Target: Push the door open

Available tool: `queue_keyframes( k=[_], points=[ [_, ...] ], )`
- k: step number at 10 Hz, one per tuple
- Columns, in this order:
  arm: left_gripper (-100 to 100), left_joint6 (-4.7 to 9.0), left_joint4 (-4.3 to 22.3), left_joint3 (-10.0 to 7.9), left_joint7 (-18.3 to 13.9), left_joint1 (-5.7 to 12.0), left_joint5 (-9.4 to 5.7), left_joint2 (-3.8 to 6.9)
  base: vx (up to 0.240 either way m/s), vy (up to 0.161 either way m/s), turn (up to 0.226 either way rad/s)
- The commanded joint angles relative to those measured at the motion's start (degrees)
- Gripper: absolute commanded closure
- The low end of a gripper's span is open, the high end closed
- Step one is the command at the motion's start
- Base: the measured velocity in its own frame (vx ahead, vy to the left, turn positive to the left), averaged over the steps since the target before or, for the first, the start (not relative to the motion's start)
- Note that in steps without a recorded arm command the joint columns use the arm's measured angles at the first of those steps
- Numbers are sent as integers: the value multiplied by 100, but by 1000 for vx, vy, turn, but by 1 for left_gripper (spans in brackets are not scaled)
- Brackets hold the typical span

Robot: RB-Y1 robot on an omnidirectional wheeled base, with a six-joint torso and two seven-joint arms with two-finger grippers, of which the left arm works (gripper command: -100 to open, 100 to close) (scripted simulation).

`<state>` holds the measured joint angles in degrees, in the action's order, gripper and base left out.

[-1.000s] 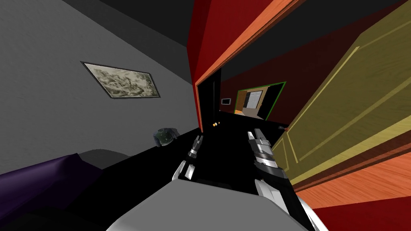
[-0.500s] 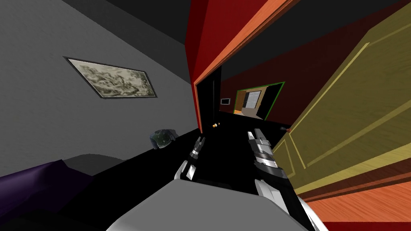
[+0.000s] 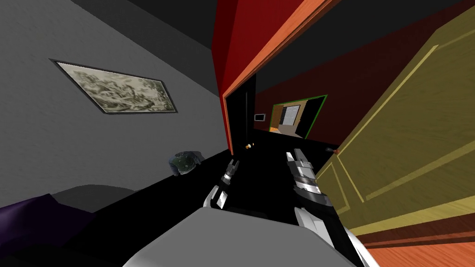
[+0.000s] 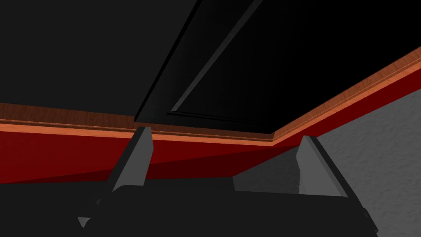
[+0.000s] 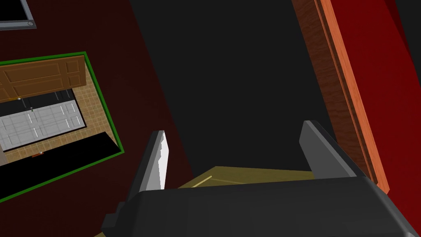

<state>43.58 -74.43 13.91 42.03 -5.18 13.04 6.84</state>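
Left end effector (image 4: 226,133): fingers apart, nothing between them. Right end effector (image 5: 234,128): also spread and empty, just beside the free edge of the olive door (image 3: 408,139); can't tell if they touch. The door stands well ajar on my right, with the orange frame (image 3: 278,44) above it. Beyond the opening: dark red wall, green-edged doorway (image 3: 299,116). Framed picture (image 3: 113,88) on the grey wall to the left.

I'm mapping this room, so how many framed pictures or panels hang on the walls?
2. A large landscape picture on the grey wall to my left; a small dark panel on the dark red wall beyond the orange door frame. Others may be hidden.
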Motion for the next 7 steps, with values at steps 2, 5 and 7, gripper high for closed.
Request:
queue_keyframes(
  k=[2, 5, 7],
  points=[
    [-100, 115, 387, 67, 199, 170, 37, 15, 101, 20, -32],
    [-100, 206, 761, 156, 417, 333, 85, 24, 93, 14, -33],
    [-100, 266, 1010, 215, 563, 442, 117, 31, 91, 21, -30]
  ],
)
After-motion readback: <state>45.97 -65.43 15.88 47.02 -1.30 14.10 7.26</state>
